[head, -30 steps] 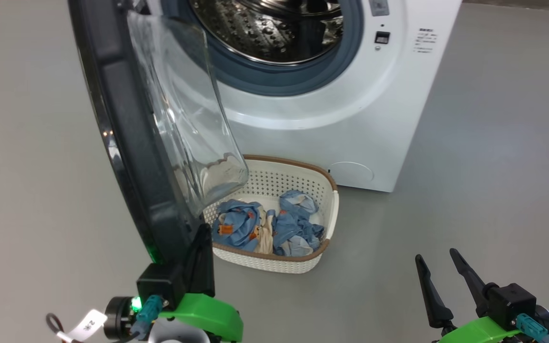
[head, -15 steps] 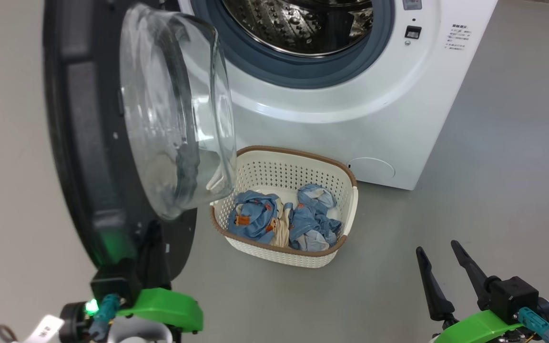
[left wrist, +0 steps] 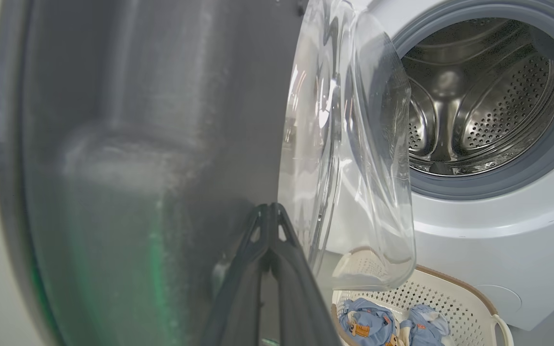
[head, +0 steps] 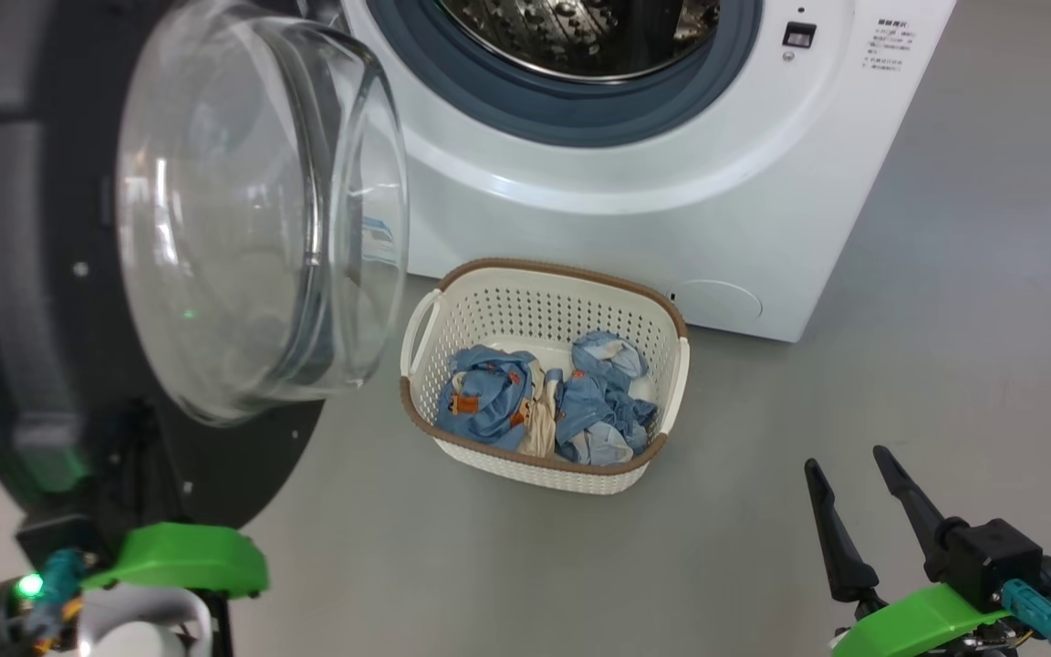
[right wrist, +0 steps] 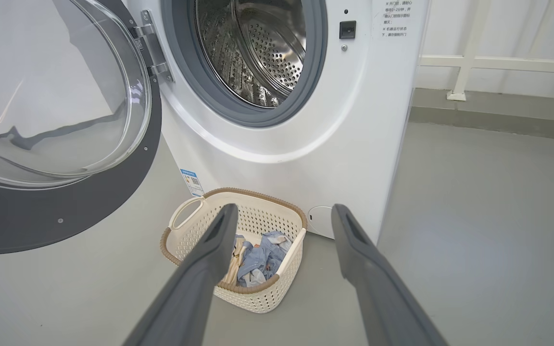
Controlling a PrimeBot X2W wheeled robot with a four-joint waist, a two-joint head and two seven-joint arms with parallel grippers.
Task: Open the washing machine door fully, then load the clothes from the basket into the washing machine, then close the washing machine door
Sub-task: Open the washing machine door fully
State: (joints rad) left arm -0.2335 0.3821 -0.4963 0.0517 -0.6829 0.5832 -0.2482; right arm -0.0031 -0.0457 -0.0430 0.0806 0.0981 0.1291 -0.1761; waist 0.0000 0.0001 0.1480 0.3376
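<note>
Our left gripper (left wrist: 270, 210), fingers pressed together, rests against the washing machine door (head: 15, 274), wide open at left. Our right gripper (head: 847, 464) hovers near right, fingers spread; the clothes (head: 544, 411) lie in the basket (head: 571, 273).

head looks down; all three views share the basket (head: 525, 315).

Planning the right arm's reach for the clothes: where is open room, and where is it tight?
Bare floor lies between the right gripper and the basket. Tight on the basket's left, where the door hangs close beside it.
</note>
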